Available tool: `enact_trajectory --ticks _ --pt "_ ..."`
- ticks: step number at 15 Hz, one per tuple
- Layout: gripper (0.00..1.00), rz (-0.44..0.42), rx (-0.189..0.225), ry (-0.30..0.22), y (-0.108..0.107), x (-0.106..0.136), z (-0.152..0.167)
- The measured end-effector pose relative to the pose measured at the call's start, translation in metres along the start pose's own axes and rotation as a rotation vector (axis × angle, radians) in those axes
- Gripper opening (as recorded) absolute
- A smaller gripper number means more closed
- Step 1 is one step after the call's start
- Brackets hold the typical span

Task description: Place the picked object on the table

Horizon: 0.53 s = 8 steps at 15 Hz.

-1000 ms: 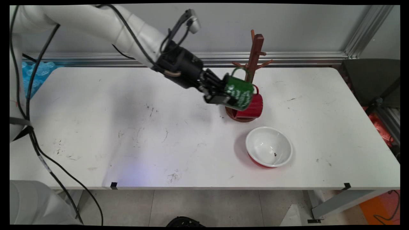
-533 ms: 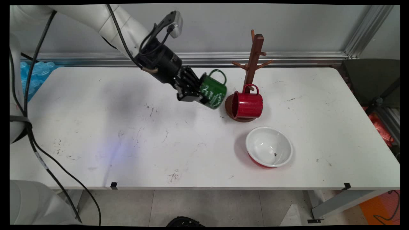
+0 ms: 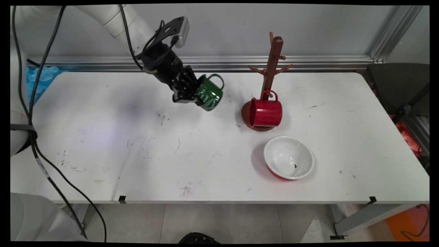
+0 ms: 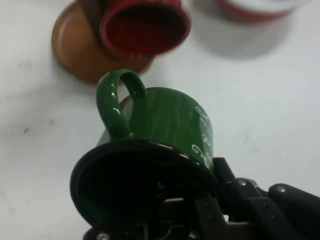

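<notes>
My gripper [image 3: 192,96] is shut on the rim of a green mug [image 3: 208,93] with white lettering, held tilted above the table's back middle, its handle up. In the hand view the green mug [image 4: 165,125] fills the lower centre, its dark mouth toward the camera and one finger inside it. To the right stands a brown wooden mug tree [image 3: 272,65] with a red mug [image 3: 265,112] hanging low on it, well apart from the green one. The red mug [image 4: 145,25] and the tree's round base [image 4: 70,45] show at the top of the hand view.
A white bowl with a red outside [image 3: 288,157] sits in front of the mug tree. Black cables [image 3: 31,113] hang down at the left. A crumpled blue bag [image 3: 43,77] lies at the table's back left corner. A dark chair [image 3: 399,89] stands off the right end.
The arm has carried the green mug leftward and slightly back, away from the mug tree, where it was in front of the red mug a second ago. The red mug stays hanging.
</notes>
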Motion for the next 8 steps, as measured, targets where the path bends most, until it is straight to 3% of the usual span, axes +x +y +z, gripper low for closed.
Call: enact_trajectory --ticks 8 --pt "0.0 0.208 0.01 -0.175 -0.033 -0.019 0.012"
